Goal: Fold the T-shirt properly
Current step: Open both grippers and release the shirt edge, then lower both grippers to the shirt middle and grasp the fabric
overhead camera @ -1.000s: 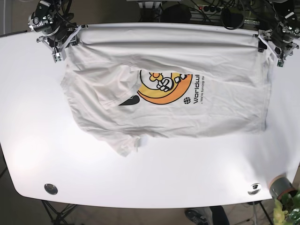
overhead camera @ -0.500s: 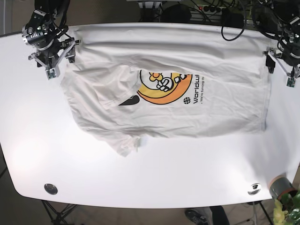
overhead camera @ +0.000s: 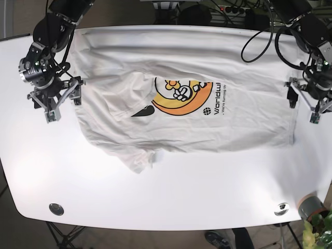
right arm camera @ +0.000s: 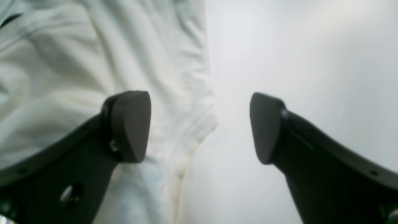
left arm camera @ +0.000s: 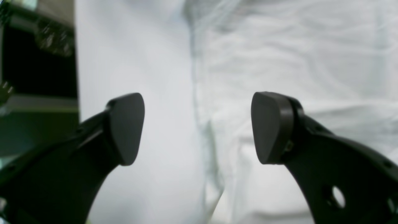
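One far-edge fold shows on the T-shirt [overhead camera: 207, 98]; our left hand [overhead camera: 302, 101] and right hand [overhead camera: 61, 101] (at 3 and 9 o'clock) hover spread, most folding remaining.

Probably a robotics lab: a white worktop [overhead camera: 171, 197] on tripod legs, black cables [overhead camera: 259, 23] tangled behind it, two robot arms mounted alongside.
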You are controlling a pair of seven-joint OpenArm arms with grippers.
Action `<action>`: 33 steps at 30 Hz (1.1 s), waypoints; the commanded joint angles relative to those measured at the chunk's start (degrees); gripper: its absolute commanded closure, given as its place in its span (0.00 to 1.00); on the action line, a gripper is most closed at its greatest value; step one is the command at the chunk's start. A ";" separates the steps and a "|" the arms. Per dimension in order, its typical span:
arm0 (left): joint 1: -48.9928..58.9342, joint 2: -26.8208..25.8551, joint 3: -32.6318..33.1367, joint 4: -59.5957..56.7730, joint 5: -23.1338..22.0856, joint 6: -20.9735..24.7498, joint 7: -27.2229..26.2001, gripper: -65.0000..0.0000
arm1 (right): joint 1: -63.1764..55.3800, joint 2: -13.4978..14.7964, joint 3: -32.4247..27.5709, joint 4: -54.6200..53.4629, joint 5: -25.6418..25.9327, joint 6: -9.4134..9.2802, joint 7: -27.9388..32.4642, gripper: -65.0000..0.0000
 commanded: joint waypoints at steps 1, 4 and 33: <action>-2.98 -0.79 1.87 -2.22 -0.35 0.14 -1.01 0.22 | 3.46 1.91 -2.19 -2.33 1.15 0.31 1.25 0.27; -6.15 -0.79 3.98 -5.29 -0.35 0.14 -2.94 0.22 | 8.03 2.53 -3.42 -6.64 1.15 0.31 1.34 0.27; -14.50 -1.23 13.83 -22.52 -0.35 23.66 -20.61 0.22 | 37.13 1.39 -9.14 -57.10 -8.96 -1.63 20.85 0.27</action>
